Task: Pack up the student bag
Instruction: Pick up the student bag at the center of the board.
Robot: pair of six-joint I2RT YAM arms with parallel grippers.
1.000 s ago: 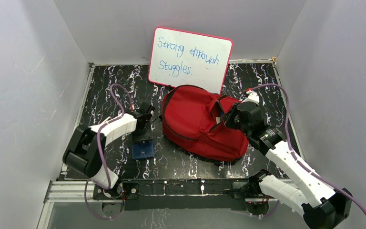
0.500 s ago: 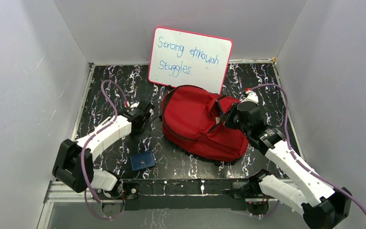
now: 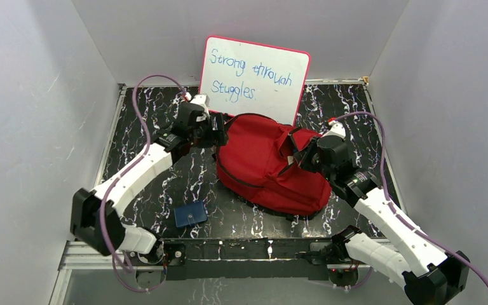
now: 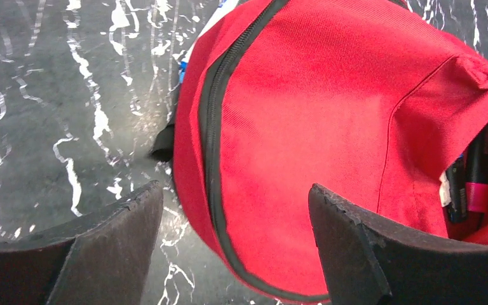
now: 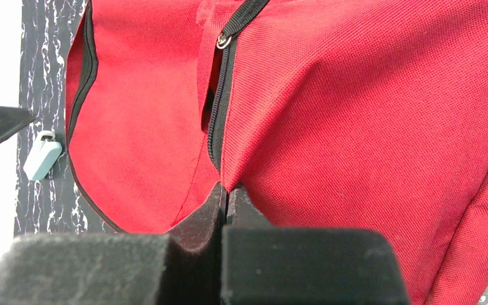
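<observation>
Moved: left pincer [image 3: 216, 130], from small flat blue item [image 3: 190, 214] to soft red fabric backpack [image 3: 260, 168], released; right pincer [image 3: 300, 159] clenched on its fabric.

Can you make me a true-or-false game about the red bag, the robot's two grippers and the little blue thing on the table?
1. The right gripper is pinching the cloth of the red bag. True.
2. A whiteboard with writing stands behind the bag. True.
3. The left gripper is squeezed shut. False: its jaws stand wide open, up by the bag's top left side.
4. The little blue thing is inside the bag. False: it lies on the table, in front of the bag and apart from it.
</observation>
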